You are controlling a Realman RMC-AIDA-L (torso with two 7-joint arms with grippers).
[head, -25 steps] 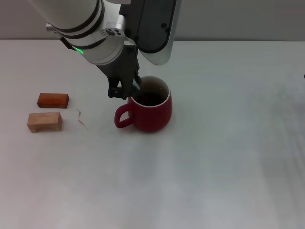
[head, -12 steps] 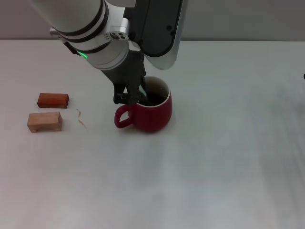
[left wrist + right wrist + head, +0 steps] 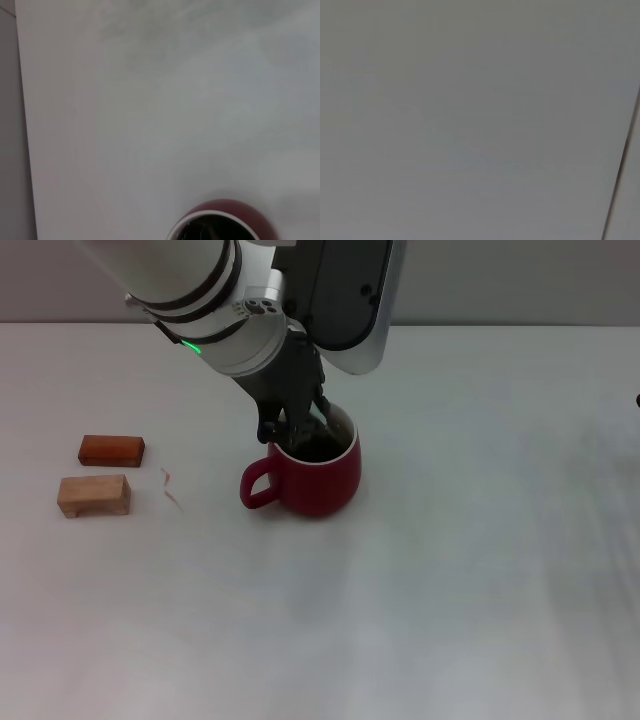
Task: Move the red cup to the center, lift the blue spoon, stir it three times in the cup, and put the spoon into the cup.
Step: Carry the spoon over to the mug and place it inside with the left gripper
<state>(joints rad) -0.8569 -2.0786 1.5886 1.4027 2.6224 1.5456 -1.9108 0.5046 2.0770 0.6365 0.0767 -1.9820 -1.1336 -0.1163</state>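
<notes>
Our left hand [image 3: 300, 430] hangs right over the cup [image 3: 310, 475], its fingertips dipped at the rim on the handle side of the mouth. The fingers are pinching something, though they merge with the cup's dark inside. The spoon is not clearly visible in any view. Something faint shows inside the cup in the left wrist view, too dim to name, so we judge the spoon is probably held down in the cup, and this is the stirring stage or the drop.

The relation that matters: the cup's mouth lies straight below the hand, not off to a side, so the coming move stays inside the rim, circling or letting go, with no travel across the counter [image 3: 450, 570]. The cup sits upright near the middle of the counter, handle toward our left. The left arm is the one on it; our right hand is not in view.

Well apart to the left lie two wooden blocks [image 3: 95, 495].
</notes>
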